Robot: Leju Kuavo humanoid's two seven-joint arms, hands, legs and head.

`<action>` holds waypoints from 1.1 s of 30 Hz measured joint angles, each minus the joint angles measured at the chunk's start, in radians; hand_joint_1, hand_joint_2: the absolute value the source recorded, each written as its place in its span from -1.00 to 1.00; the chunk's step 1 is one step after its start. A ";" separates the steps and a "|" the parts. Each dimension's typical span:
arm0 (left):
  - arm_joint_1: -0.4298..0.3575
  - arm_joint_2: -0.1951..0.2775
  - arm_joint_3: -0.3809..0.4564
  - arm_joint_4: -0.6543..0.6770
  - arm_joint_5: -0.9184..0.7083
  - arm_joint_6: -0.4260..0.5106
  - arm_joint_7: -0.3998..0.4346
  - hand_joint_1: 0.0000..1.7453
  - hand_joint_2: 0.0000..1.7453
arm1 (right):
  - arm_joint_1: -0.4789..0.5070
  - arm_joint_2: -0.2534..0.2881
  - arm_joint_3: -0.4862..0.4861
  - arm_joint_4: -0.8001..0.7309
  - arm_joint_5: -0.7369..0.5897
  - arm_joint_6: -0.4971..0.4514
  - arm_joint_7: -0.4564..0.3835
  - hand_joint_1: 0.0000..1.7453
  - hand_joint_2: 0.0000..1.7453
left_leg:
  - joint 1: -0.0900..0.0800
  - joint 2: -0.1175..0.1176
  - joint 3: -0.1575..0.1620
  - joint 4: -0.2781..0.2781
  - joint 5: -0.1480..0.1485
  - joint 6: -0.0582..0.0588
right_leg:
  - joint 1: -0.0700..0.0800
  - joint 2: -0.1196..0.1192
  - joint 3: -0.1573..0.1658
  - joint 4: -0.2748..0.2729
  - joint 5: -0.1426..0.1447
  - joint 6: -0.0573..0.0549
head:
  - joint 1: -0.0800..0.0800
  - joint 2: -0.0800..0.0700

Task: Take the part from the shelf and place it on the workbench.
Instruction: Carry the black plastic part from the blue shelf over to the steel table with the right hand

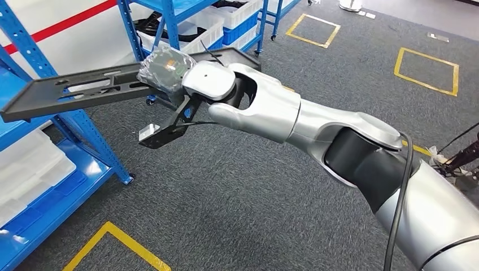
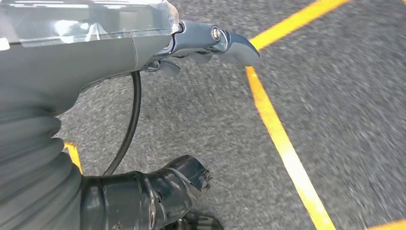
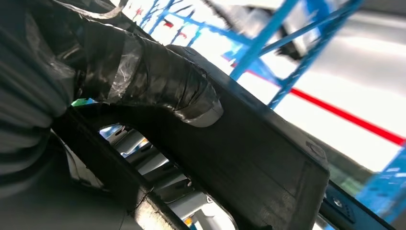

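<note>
**Part in my R hand, off the shelf**

My right hand (image 1: 165,68) grips the part (image 1: 85,90), a long flat black plate w/ slots, held about level above the grey carpet floor (image 1: 237,192), just beside the blue shelf (image 1: 90,132) and out in front of its upright. Thumb (image 3: 158,81) presses on the plate's underside. My left hand (image 2: 210,43) hangs over the floor nr a yellow floor line (image 2: 280,139); fingers nearly straight, nothing in them.

long black slotted part (image 1: 79,90), held aloft, near-level
</note>
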 joint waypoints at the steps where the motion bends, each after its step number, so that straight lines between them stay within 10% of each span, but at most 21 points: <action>1: 0.000 -0.001 0.000 0.000 0.000 0.000 0.000 -1.00 1.00 | -0.019 0.002 0.011 0.000 0.000 0.008 0.001 1.00 1.00 | -0.002 0.012 0.005 -0.003 -0.003 -0.004 | 0.008 -0.010 0.010 -0.022 0.000 -0.008 | 0.000 0.000; 4: -0.002 -0.004 0.000 0.000 0.004 0.001 0.001 -1.00 1.00 | -0.058 0.004 0.036 -0.001 0.000 0.030 0.007 1.00 1.00 | -0.005 0.037 0.025 -0.014 -0.014 -0.017 | 0.009 0.022 0.025 -0.043 0.000 -0.023 | 0.000 0.000; 8: 0.000 -0.005 0.000 0.000 0.010 0.002 0.007 -1.00 1.00 | -0.095 0.006 0.061 -0.005 -0.009 0.046 0.013 1.00 1.00 | -0.002 -0.066 -0.042 0.142 -0.095 -0.022 | -0.001 0.069 0.055 -0.078 0.009 -0.043 | 0.000 0.000; 11: 0.008 -0.003 0.000 0.000 0.013 0.006 0.014 -1.00 1.00 | -0.101 0.009 0.082 -0.005 -0.022 0.050 0.014 1.00 1.00 | -0.002 -0.085 -0.115 0.243 -0.098 -0.026 | -0.001 0.119 0.058 -0.070 0.002 -0.046 | 0.000 0.000; 14: 0.009 -0.003 0.000 0.000 0.017 0.008 0.016 -1.00 1.00 | -0.105 0.009 0.097 -0.006 -0.031 0.048 0.018 1.00 1.00 | 0.005 -0.123 -0.069 0.088 0.013 -0.028 | -0.004 0.165 0.055 -0.042 -0.017 -0.034 | 0.000 0.000; 18: 0.006 -0.003 0.000 0.001 0.020 0.007 0.015 -1.00 1.00 | -0.112 0.004 0.111 -0.007 -0.051 0.040 0.029 1.00 1.00 | 0.007 -0.156 -0.030 0.007 0.022 -0.017 | -0.013 0.217 0.031 -0.018 -0.023 -0.011 | -0.001 0.000; 20: 0.003 -0.004 0.001 0.001 0.020 0.006 0.013 -1.00 1.00 | -0.113 -0.006 0.117 -0.008 -0.059 0.035 0.032 1.00 1.00 | 0.007 -0.130 -0.023 -0.001 0.025 -0.005 | -0.012 0.193 0.022 -0.007 -0.029 0.000 | -0.001 0.000; 23: 0.003 -0.004 0.001 0.001 0.020 0.005 0.010 -1.00 1.00 | -0.115 -0.015 0.122 -0.008 -0.068 0.024 0.035 1.00 1.00 | 0.004 -0.091 -0.013 -0.010 0.022 0.013 | -0.015 0.091 -0.050 0.129 -0.092 0.018 | 0.000 0.000; 26: 0.006 -0.003 0.001 0.001 0.020 0.005 0.009 -1.00 1.00 | -0.107 -0.022 0.136 -0.008 -0.072 0.019 0.035 1.00 1.00 | 0.000 -0.049 -0.003 -0.010 0.012 0.016 | -0.027 0.071 -0.122 0.244 -0.109 0.027 | 0.000 0.000; 30: 0.004 -0.003 0.001 0.001 0.019 0.005 0.009 -1.00 1.00 | -0.105 -0.031 0.143 -0.008 -0.073 0.016 0.036 1.00 1.00 | -0.003 -0.001 0.025 -0.013 -0.009 0.005 | -0.014 0.012 -0.011 0.017 0.008 0.011 | 0.000 0.000; 33: 0.000 -0.003 0.001 0.001 0.019 0.006 0.009 -1.00 1.00 | -0.109 -0.034 0.144 -0.006 -0.076 0.012 0.037 1.00 1.00 | -0.007 0.032 0.039 -0.023 -0.017 -0.008 | 0.007 0.004 0.009 -0.035 0.011 -0.009 | 0.000 0.000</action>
